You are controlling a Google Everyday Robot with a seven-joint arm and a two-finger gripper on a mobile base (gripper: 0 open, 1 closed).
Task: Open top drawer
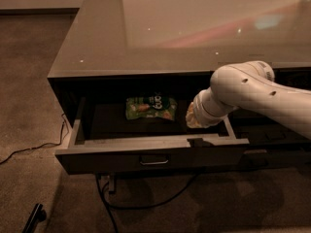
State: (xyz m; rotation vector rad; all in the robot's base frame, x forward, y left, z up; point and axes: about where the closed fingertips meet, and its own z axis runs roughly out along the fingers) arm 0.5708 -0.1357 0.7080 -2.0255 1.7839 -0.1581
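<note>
The top drawer (pixel 116 155) is pulled out from the low dark cabinet, its tall flat front facing me with a small bar handle (pixel 154 160) at centre. Its lighter grey rim frames a dark inside. A green snack bag (pixel 150 108) lies flat at the back of the drawer. My gripper (pixel 192 117) hangs at the end of the white arm (pixel 257 91), over the right part of the drawer's inside, just behind the front rim and to the right of the bag.
The cabinet's glossy top (pixel 194 28) stretches away behind the drawer. Lower drawer fronts (pixel 272 135) show in shadow under the arm at right. Black cables (pixel 146 203) trail on the carpet below the drawer and off to the left (pixel 29 149). A dark object (pixel 34 218) lies at the bottom left.
</note>
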